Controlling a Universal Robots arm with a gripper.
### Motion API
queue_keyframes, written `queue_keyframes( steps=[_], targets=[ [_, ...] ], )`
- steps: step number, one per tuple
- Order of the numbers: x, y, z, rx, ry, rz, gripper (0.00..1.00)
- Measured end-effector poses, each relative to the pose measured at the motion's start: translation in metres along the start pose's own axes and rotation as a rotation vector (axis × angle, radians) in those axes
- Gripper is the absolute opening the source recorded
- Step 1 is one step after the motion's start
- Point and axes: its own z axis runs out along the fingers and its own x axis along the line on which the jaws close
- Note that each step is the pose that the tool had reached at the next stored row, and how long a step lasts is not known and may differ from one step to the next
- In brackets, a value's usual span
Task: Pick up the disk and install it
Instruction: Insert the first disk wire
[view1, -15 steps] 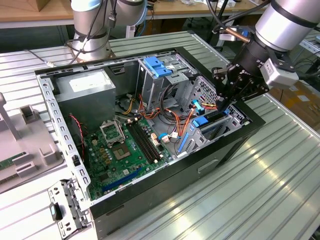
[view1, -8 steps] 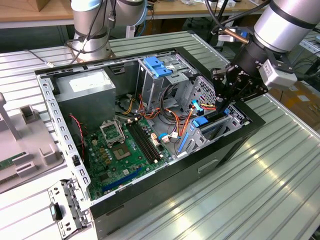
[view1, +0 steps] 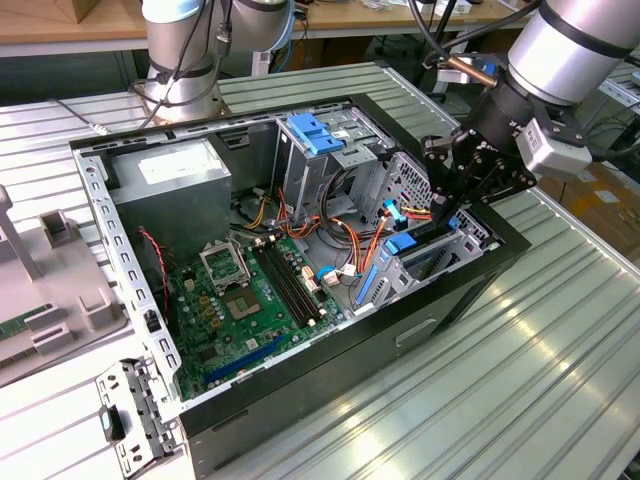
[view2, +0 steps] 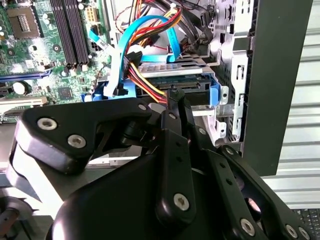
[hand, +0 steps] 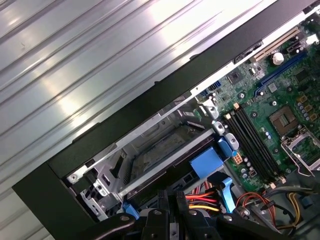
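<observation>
The disk stands on edge in the drive cage at the corner of the open computer case, a blue side rail along its end. In the first wrist view the disk shows as a narrow dark edge between blue tabs. My gripper reaches down into that corner of the case at the exterior view's right. In both wrist views its black fingers stand nearly closed, tips at the disk's cabled edge, most likely with something between them. Red, yellow and blue cables plug in right beside the fingertips.
A green motherboard covers the case floor, with a grey power supply at the back and a light-blue bracket on the upper cage. Orange cables loop near the cage. A second arm's base stands behind, a grey fixture to the left.
</observation>
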Motion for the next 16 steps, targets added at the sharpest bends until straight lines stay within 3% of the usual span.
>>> queue_keyframes(
  steps=[6,16],
  targets=[
    [0.0000,0.0000,0.0001,0.0028,0.0023,0.043,0.17],
    [0.0000,0.0000,0.0002,0.0052,0.0043,0.081,0.17]
  ],
)
